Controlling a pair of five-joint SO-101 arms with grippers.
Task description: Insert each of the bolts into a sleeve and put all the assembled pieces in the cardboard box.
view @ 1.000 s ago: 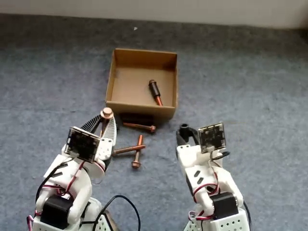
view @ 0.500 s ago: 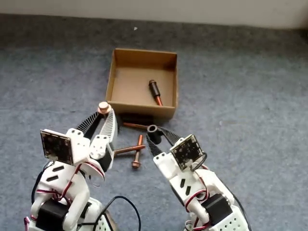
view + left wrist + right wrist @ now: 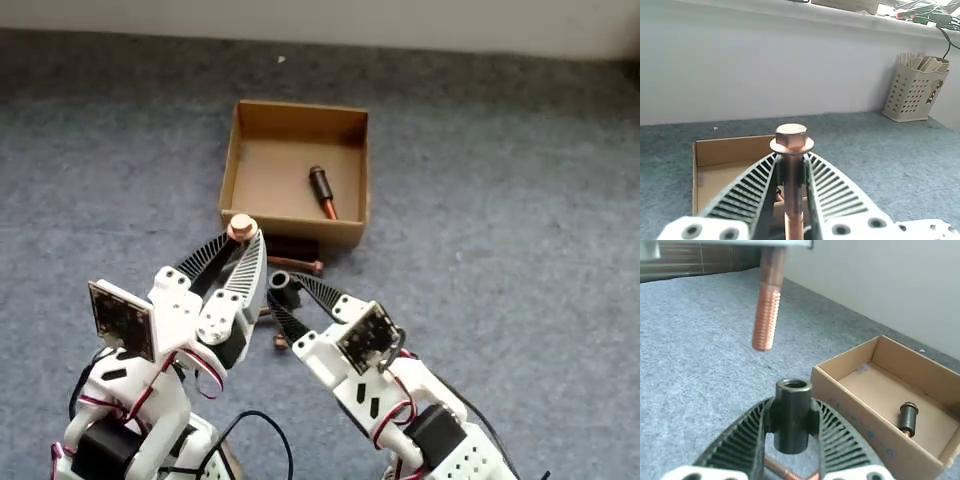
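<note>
My left gripper [image 3: 238, 252] is shut on a copper bolt [image 3: 791, 170], held upright with its hex head [image 3: 240, 227] on top. My right gripper [image 3: 283, 297] is shut on a black sleeve [image 3: 792, 415], open end up. In the right wrist view the bolt's threaded tip [image 3: 765, 325] hangs above the sleeve and a little to one side. The cardboard box [image 3: 246, 185] lies just beyond both grippers and holds one assembled bolt and sleeve [image 3: 322, 190]. Loose bolts lie on the carpet, one [image 3: 297, 264] by the box front, others [image 3: 278, 338] partly hidden under the grippers.
Grey carpet [image 3: 520, 230] covers the whole work area, with free room to the left and right of the box. A pale wall runs behind, and a perforated basket [image 3: 915, 90] stands by it far to the right.
Both grippers have swung toward each other. The right one carried the sleeve left, the left one carried the bolt right, so the bolt tip now hangs close above the sleeve.
</note>
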